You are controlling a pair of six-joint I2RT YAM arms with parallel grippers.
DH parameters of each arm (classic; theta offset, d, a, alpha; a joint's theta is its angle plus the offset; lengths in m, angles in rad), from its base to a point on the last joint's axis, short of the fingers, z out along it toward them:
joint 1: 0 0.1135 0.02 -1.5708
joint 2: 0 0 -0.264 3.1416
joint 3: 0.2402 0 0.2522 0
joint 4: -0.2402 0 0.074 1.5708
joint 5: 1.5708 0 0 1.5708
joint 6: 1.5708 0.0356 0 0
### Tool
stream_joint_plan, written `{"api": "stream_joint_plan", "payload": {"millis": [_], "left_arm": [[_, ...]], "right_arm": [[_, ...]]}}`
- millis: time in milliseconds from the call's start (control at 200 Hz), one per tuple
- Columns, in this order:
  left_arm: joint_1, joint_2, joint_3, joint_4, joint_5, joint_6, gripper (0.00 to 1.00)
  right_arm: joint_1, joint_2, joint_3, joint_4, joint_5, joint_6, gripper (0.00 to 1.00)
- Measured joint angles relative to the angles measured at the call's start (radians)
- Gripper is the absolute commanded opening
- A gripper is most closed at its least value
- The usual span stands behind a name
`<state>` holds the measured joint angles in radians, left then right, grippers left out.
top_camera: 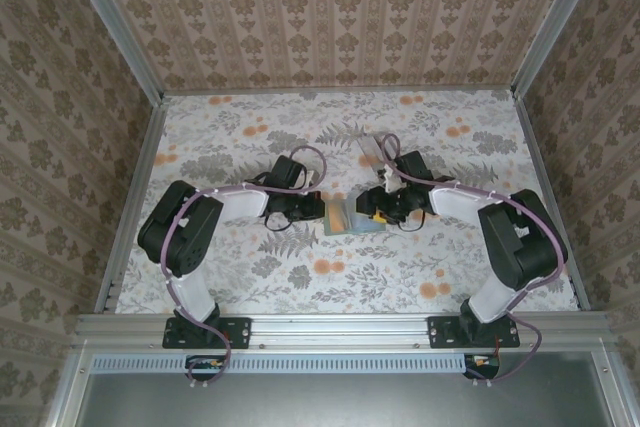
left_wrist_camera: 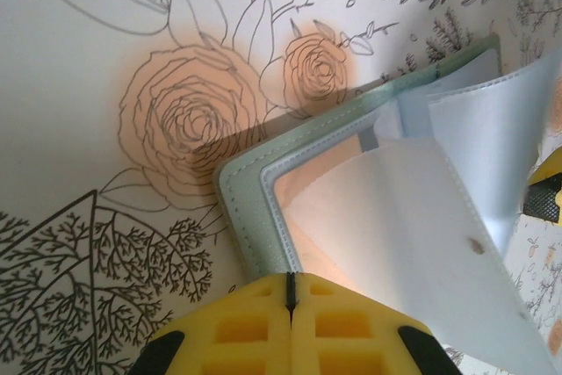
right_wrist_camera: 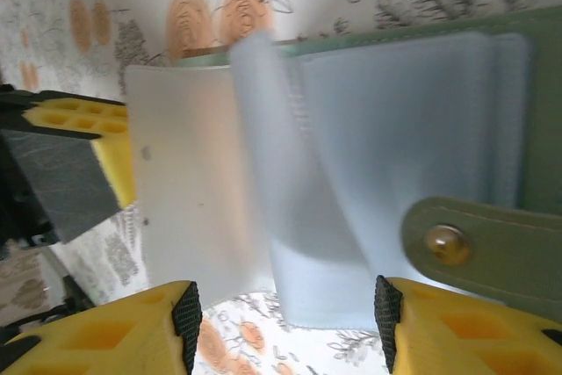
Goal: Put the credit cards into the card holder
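Yellow ribbed left gripper (left_wrist_camera: 288,309), clenched at six o'clock, meets stitched green card holder (left_wrist_camera: 241,208); right gripper (right_wrist_camera: 285,322) gapes, released, before translucent sleeves (right_wrist_camera: 378,129).

Card holder (top_camera: 350,222) mid-table, between the grippers.
It lies on the table (top_camera: 300,277), left gripper (top_camera: 320,210) at its left edge, right gripper (top_camera: 375,210) opposite.

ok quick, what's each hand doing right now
left hand: closed, pinching the edge of the card holder
right hand: open, gripping nothing
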<state>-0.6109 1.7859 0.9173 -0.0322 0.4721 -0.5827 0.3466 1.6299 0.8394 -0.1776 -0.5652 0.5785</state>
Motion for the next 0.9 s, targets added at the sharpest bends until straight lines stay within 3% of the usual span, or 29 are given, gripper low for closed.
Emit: {"api": "stream_joint_plan", "payload": {"millis": [405, 650, 790, 900], "left_arm": [[-0.016, 0.000, 0.014, -0.005, 0.000, 0.000, 0.03], [-0.013, -0.010, 0.012, -0.003, 0.001, -0.005, 0.04], [0.008, -0.062, -0.019, 0.006, 0.013, -0.024, 0.04], [0.035, -0.122, -0.045, 0.007, 0.014, -0.027, 0.04]], "right_arm": [[0.032, -0.163, 0.049, -0.185, 0.169, -0.103, 0.57], [0.174, -0.080, 0.130, -0.200, 0.166, -0.134, 0.57], [0.220, -0.010, 0.142, -0.188, 0.166, -0.131, 0.49], [0.234, 0.037, 0.154, -0.160, 0.167, -0.115, 0.55]]}}
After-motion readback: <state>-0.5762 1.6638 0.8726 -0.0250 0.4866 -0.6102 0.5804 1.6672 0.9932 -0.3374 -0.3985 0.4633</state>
